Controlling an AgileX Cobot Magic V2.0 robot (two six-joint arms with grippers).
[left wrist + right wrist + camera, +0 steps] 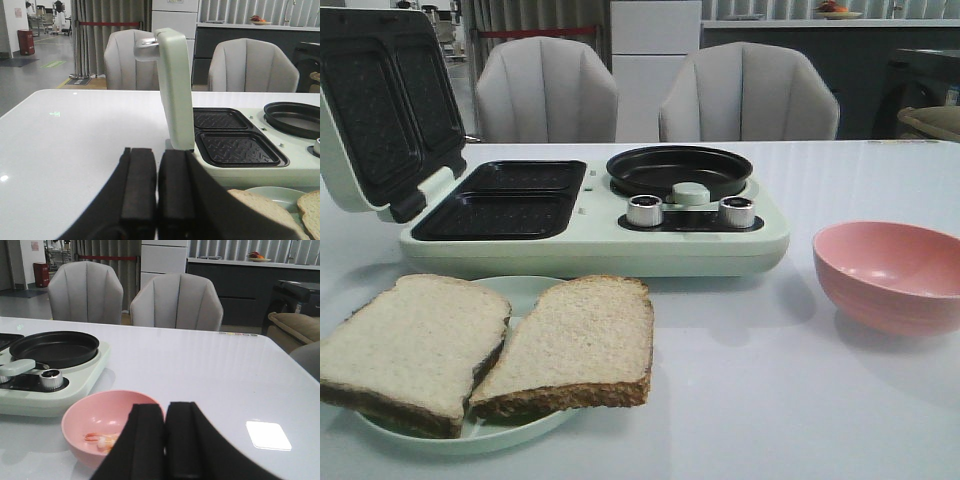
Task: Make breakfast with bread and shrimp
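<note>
left arm: low over the table (740, 400), wrist camera level; left gripper (158, 187) jaws slightly open, nothing between them
right arm: also low and level; right gripper (166, 437) jaws partly open, empty
front view: neither arm shows in it
table: white, glossy, reflects ceiling light
appliance: pale green breakfast maker (595, 215), lid (175, 90) standing open, two dark ribbed grill plates (510, 200), round black pan (680, 170), two silver knobs (645, 210)
room: two grey padded chairs (545, 90) behind the table, curtains and a dark counter further back
bread: two slices (570, 345) lying flat side by side on a pale green plate (520, 295), inner edges touching or nearly so
bread vs left jaws: just beyond the jaw tips and off to one side, near, not touching; grill plates straight ahead past the jaws
shrimp: a few small pink-orange pieces (102, 439) at the bottom of a pink bowl (95, 420)
shrimp vs right jaws: bowl sits right at the jaw tips, partly hidden by them; shrimp just beside the tips, contact cannot be told
bowl vs bread: well apart, bowl on the right-arm side, plate on the left-arm side
</note>
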